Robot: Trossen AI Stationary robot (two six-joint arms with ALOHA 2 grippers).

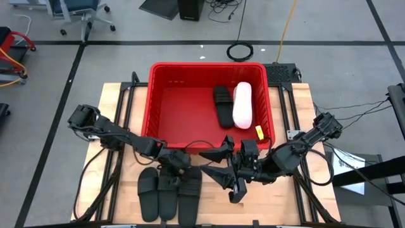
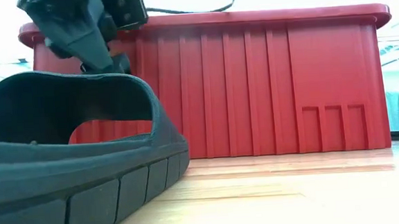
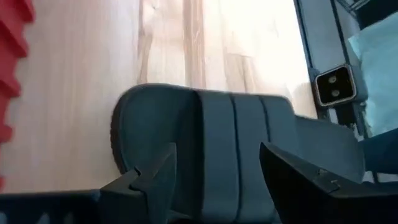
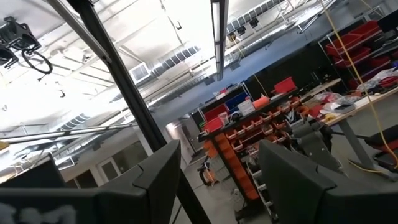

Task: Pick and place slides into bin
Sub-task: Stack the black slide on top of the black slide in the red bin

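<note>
Left gripper (image 1: 172, 166), jaws spread astride a black slide (image 3: 211, 143) at 6 o'clock of the bin (image 1: 166, 68), is positioned for grasping; right gripper (image 1: 235, 183) waits alongside, jaws apart and empty.

**Even overhead light, glare low down and at the wrists**

From above, the light is bright and even, with soft shadows under the arms on the counter (image 1: 114, 114). At table height the room behind the red bin (image 2: 267, 87) is blown out white, and the near black sandal (image 2: 71, 161) is soft and dim. The left wrist picture is blurred, with glare on the wood. Ceiling strip lights (image 4: 217, 37) flare in the right wrist picture.
</note>
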